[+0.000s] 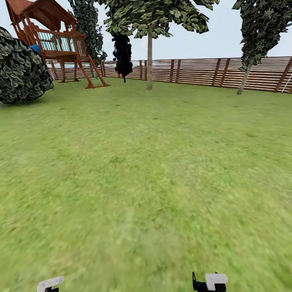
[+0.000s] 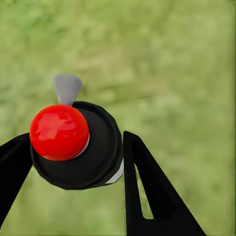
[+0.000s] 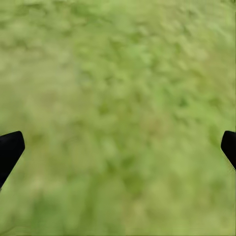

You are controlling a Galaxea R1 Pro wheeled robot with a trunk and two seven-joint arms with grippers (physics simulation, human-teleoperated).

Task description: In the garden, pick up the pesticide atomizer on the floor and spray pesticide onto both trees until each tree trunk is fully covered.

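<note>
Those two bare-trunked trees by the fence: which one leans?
The right tree leans, its trunk slanting up to the right before the wooden fence. The middle tree, nearer the wooden play tower, stands straight.

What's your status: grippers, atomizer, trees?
Left gripper shut on atomizer. Right gripper open over grass. Both trees ahead by fence, lawn between.
</note>
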